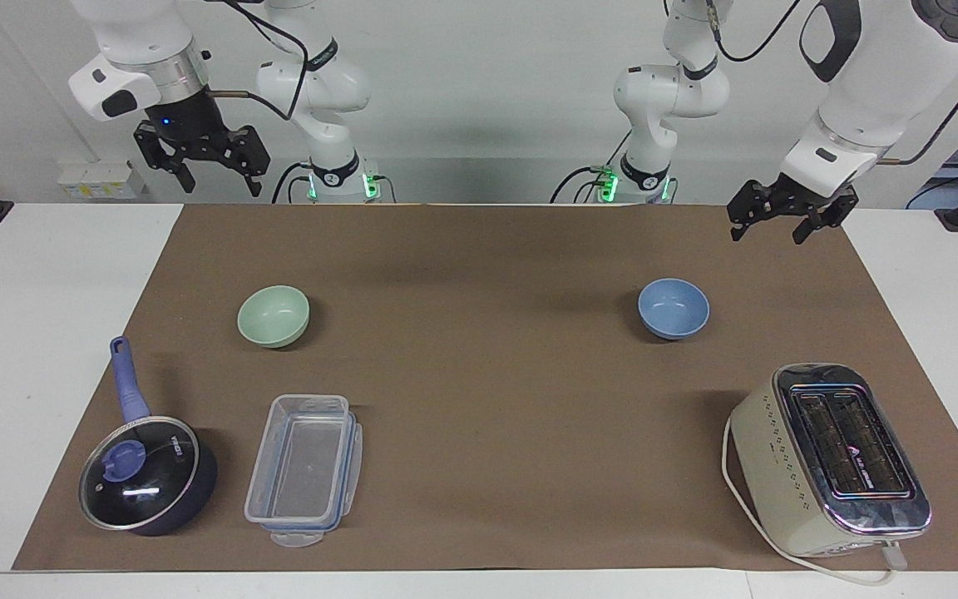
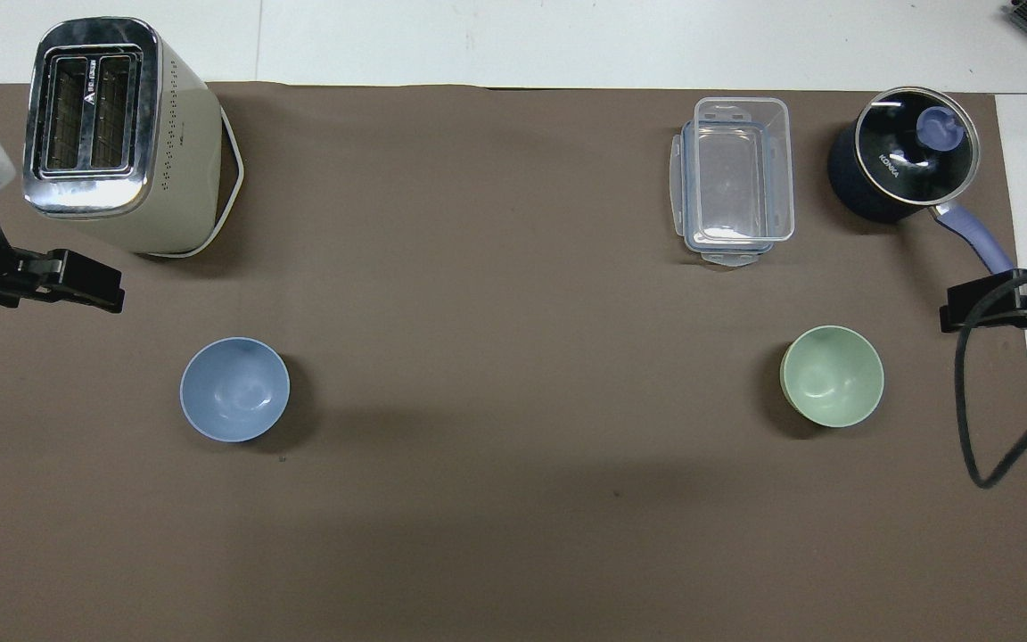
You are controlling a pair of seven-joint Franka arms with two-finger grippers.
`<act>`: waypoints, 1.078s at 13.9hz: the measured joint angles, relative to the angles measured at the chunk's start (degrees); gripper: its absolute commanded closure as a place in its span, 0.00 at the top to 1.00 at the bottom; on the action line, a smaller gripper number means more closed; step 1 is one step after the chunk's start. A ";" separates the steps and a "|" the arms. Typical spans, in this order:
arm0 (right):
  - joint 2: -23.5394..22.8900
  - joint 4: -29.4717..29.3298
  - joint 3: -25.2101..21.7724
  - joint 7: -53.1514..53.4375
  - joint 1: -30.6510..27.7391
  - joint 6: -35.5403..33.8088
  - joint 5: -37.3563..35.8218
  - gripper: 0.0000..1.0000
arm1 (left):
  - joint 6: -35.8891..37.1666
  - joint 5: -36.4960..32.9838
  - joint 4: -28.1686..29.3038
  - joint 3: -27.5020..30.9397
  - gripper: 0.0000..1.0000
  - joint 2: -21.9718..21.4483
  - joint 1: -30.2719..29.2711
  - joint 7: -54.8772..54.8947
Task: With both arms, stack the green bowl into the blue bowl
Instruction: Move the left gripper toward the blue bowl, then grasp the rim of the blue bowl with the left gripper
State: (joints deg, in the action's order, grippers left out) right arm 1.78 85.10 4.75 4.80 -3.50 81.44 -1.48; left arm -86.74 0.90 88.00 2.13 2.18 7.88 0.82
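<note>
Brown matting (image 1: 479, 399) covers the bench (image 1: 55, 374), and the two task items sit upright on it, well apart, level with each other. Green bowl (image 1: 274, 314) lies toward the right arm's end, blue bowl (image 1: 674, 308) toward the left arm's end; each is empty and untouched. This spacing apparently puts one bowl within easy reach of each arm, which suits a two-arm stack. Right pincer (image 1: 214, 176) hangs raised over the mat's right side, fingers spread wide and holding nothing; the green bowl is below it and a little toward the bench centre. Left pincer (image 1: 769, 226) hangs lower, likewise open and empty, over the mat's left side, with the blue bowl near it toward the centre. Farther from the robots stand a lidded saucepan (image 1: 148, 474), a clear container (image 1: 304, 467) and a toaster (image 1: 832, 457), clear of both bowls. Stacking not yet begun.
</note>
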 measured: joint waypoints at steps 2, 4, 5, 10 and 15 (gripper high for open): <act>0.00 0.00 0.00 0.00 0.00 0.00 0.00 1.00 | -0.02 0.00 0.00 0.08 1.00 -0.04 -0.01 0.00; 0.00 0.00 0.00 0.00 0.00 0.00 0.00 1.00 | -0.07 0.09 0.08 0.16 1.00 -0.07 -0.03 -0.01; 0.00 0.00 0.00 0.00 0.00 0.00 0.00 1.00 | -0.34 0.35 0.36 0.20 1.00 -0.16 -0.04 -0.01; 0.00 0.15 0.00 0.00 0.00 -0.01 0.00 1.00 | -9.68 0.72 10.78 0.26 1.00 -3.40 -0.05 0.14; -0.01 0.15 0.00 0.00 0.00 -0.01 0.00 1.00 | -19.47 0.74 22.99 0.39 1.00 -5.87 -0.05 1.82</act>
State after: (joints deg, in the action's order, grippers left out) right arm 1.77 85.25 4.75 4.80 -3.50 81.43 -1.48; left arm -106.22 1.64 110.99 2.52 -3.70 7.83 2.64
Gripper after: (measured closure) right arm 0.000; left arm 0.000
